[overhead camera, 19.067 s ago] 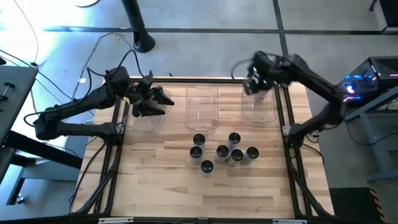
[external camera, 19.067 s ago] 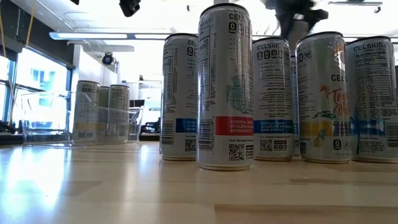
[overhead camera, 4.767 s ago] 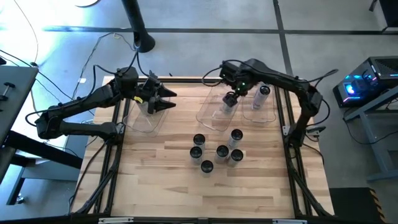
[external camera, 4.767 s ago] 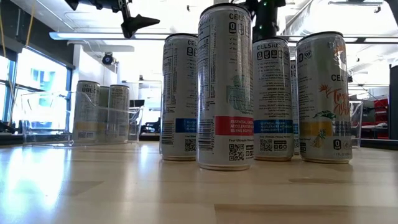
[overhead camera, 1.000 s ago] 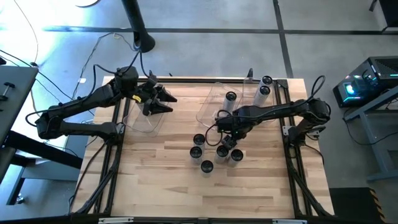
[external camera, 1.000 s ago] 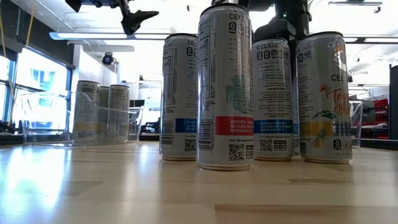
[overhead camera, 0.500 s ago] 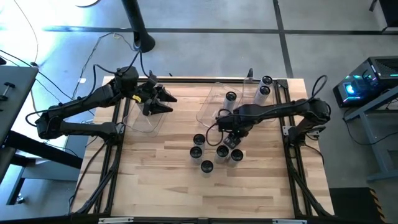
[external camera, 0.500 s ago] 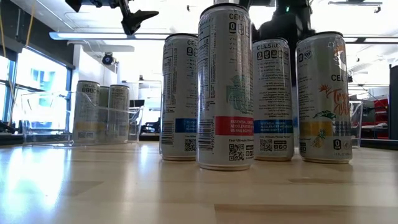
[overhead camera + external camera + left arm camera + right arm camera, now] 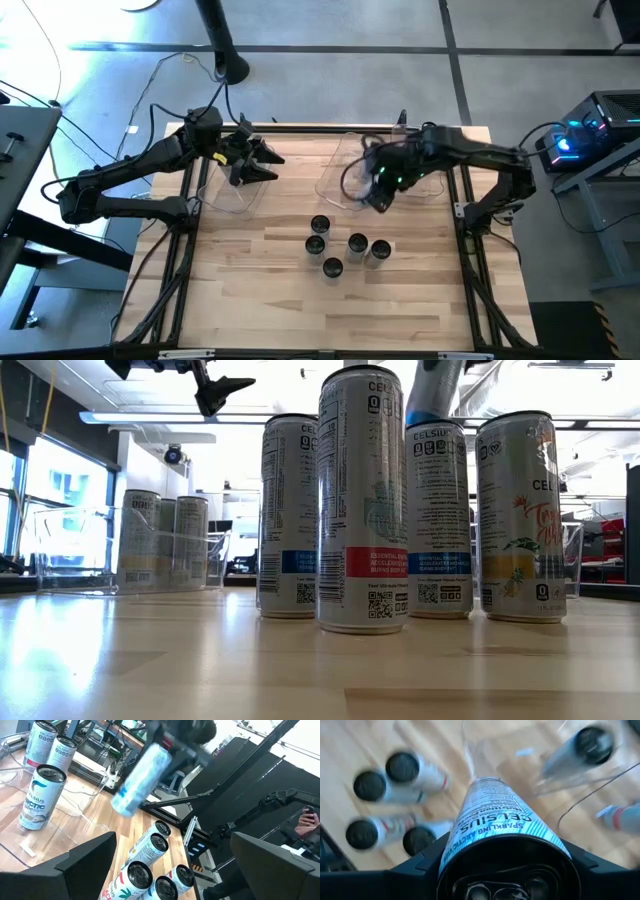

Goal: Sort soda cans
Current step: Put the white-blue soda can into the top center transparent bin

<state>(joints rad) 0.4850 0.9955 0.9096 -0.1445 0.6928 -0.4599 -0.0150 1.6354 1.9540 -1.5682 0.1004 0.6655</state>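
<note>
right tool [image 9: 380,190] clenched on soda can [image 9: 490,822], apparently above middle bin [image 9: 335,185]

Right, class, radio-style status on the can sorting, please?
Right gripper shut on a blue-label can, lifted near the middle bin. Left gripper open, waiting over the left bin. Five cans left standing. Nothing blocking.

Wooden table [image 9: 260,300] carries five upright soda cans [image 9: 332,266] and three clear bins [image 9: 232,190]
</note>
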